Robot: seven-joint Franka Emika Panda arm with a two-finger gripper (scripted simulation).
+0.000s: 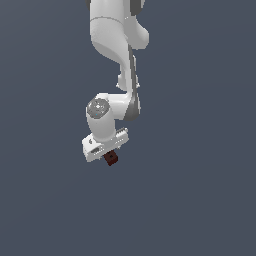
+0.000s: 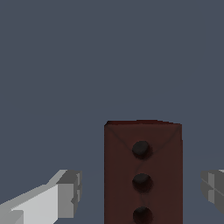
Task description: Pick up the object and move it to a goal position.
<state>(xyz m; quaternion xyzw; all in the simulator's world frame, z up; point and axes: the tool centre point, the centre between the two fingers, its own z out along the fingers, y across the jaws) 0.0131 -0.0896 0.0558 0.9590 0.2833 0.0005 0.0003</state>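
The object (image 2: 142,173) is a dark red-brown block with three round dark holes in a row on the face I see in the wrist view. It stands between my gripper's (image 2: 141,189) fingers, with a gap showing on each side. One grey fingertip (image 2: 71,192) is off one side of it and the other fingertip (image 2: 213,186) is off the opposite side. In the exterior view the object (image 1: 111,159) peeks out just under the white gripper (image 1: 108,154), which points downward and is open. Most of the block is hidden there by the hand.
The white arm (image 1: 117,45) comes down from the upper edge of the exterior view. Around it is only a plain, uniform dark blue-grey surface, with no other objects, edges or goal marker visible.
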